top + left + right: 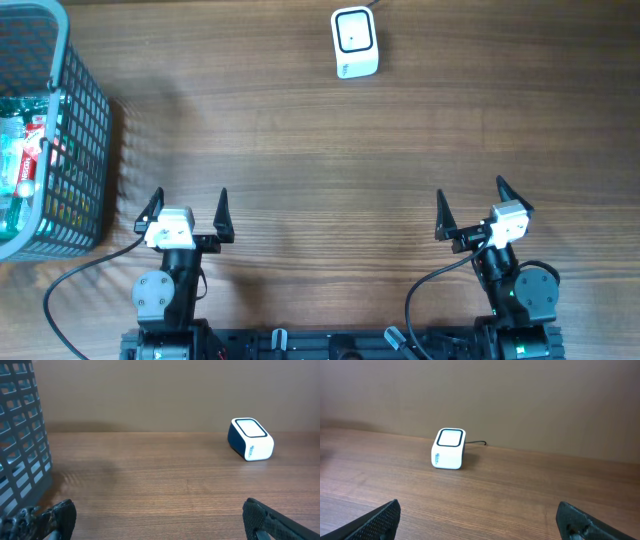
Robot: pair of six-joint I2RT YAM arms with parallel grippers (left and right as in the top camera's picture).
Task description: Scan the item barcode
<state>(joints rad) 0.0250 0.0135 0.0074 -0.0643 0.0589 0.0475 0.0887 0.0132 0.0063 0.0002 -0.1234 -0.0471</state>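
The brown wood-grain table (300, 150) is filling the whole overhead view. A grey plastic mesh basket (85, 150) is standing on its far left edge, partly cut off by the frame, and its wall is also showing at the left of the left wrist view (20, 435). Both arms are sitting at the near edge of the table, well apart from each other. The left gripper (190, 195) is resting just right of the basket's near corner with its black fingers (55, 515) spread wide and nothing between them. The right gripper (470, 190) is likewise standing with its jaws apart and holding nothing. A white box-shaped scanner with a dark-framed window (355, 42) is sitting at the far side of the table, roughly midway between the arms and well apart from both, window facing up (449, 449). The red, white and green packaged items (25, 150) are lying inside the basket; no barcode is readable through the mesh. A thin dark cable (477, 443) is running from behind the scanner.
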